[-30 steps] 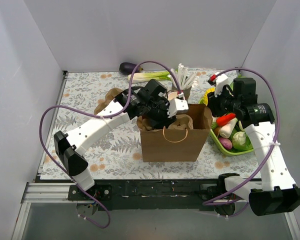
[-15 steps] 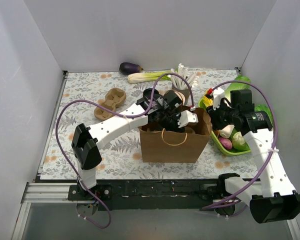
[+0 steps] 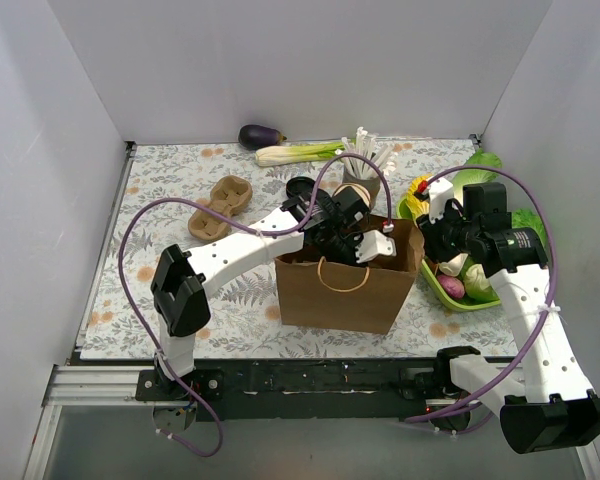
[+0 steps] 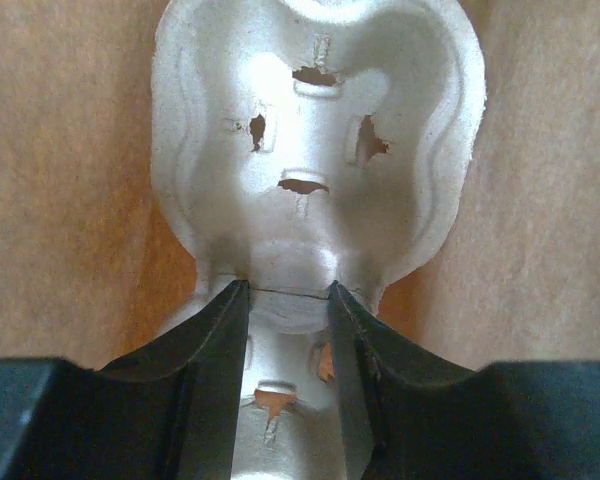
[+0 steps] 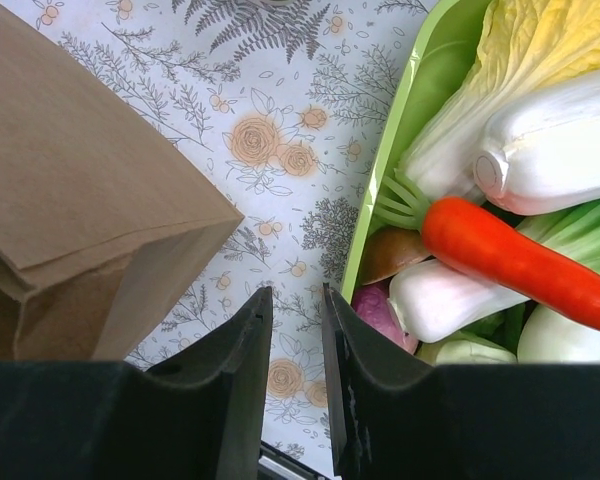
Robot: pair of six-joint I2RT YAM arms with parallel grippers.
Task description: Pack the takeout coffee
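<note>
Jaws of the left gripper (image 4: 288, 292) pinch a pulp cup carrier (image 4: 315, 150) inside the paper bag (image 4: 60, 180). Right gripper (image 5: 296, 295) hangs narrow, empty — bag on its left, green tray (image 5: 385, 170) right.

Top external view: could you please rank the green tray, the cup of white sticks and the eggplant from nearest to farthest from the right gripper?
1. green tray, immediately beside the right gripper, on its right.
2. cup of white sticks, behind it, to the left.
3. eggplant, far back left.

Plain white walls (image 3: 280, 60) box in a table (image 3: 235, 343) spread with a grey floral cloth (image 3: 160, 190), evenly lit.
</note>
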